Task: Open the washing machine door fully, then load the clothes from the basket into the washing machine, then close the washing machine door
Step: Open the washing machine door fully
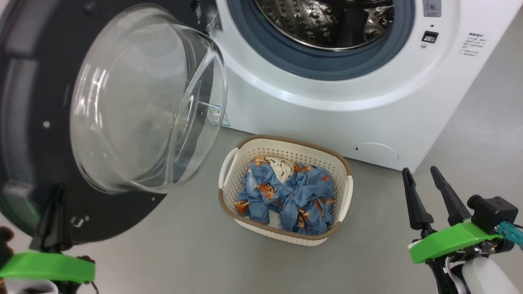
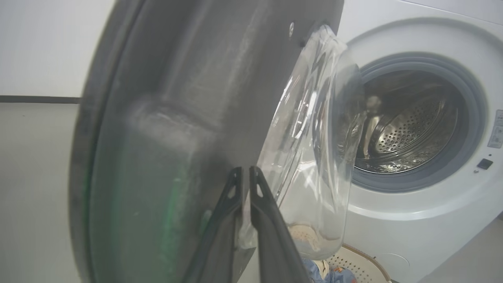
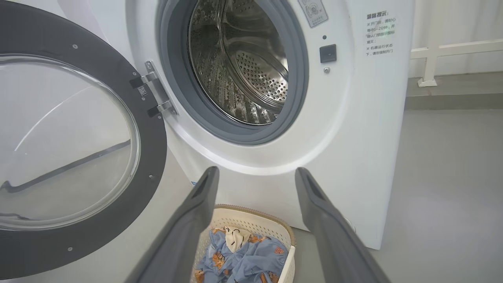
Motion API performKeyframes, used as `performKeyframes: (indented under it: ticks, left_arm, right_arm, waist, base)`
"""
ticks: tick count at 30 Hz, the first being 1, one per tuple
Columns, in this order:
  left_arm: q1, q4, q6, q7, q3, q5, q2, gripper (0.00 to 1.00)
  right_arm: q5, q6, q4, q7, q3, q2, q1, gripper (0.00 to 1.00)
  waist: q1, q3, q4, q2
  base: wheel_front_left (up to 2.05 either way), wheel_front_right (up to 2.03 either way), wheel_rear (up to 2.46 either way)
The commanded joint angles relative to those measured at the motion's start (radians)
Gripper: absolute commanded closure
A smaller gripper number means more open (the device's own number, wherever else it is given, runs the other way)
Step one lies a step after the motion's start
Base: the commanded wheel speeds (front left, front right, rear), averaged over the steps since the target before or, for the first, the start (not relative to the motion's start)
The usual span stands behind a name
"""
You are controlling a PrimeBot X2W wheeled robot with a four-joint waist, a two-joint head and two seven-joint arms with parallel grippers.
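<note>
left fingers (image 2: 226, 220) narrow, pressed together, tips blurred against washing machine door (image 1: 36, 102), touch unclear | right fingers (image 1: 413, 200) wide, empty | clothes (image 1: 286, 196) in basket (image 1: 286, 141) on floor (image 1: 184, 245) before washing machine (image 1: 327, 110), drum (image 1: 327, 20) top cut off

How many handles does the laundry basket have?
2. One white handle is on the basket's left side, toward the open washing machine door. The other is on its right side. None seems hidden.
</note>
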Motion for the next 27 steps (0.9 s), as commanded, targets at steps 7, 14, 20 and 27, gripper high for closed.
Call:
performKeyframes:
  ticks: [7, 14, 20, 27]
  left_arm:
    - [-0.173, 0.162, -0.047, 0.028, 0.055, -0.013, 0.125, 1.0]
    - [-0.281, 0.296, -0.082, 0.028, 0.043, -0.008, 0.158, 1.0]
    - [-0.379, 0.418, -0.118, 0.015, 0.012, 0.01, 0.176, 1.0]
    - [-0.485, 0.551, -0.147, -0.014, -0.032, 0.034, 0.181, 1.0]
  right_arm:
    - [-0.014, 0.006, -0.012, -0.012, 0.032, -0.023, -0.062, 0.0]
    - [-0.021, 0.006, -0.008, -0.012, 0.033, -0.02, -0.083, 0.0]
    - [-0.027, 0.006, -0.004, -0.012, 0.03, -0.018, -0.1, 0.0]
    - [-0.032, 0.006, 0.001, -0.012, 0.027, -0.015, -0.122, 0.0]
  waist:
    - [0.0, 0.052, 0.063, 0.0]
    - [0.0, 0.079, 0.088, 0.0]
    - [0.0, 0.108, 0.107, 0.0]
    - [0.0, 0.133, 0.125, 0.0]
  base:
    - [0.0, 0.0, 0.0]
    - [0.0, 0.0, 0.0]
    - [0.0, 0.0, 0.0]
    - [0.0, 0.0, 0.0]
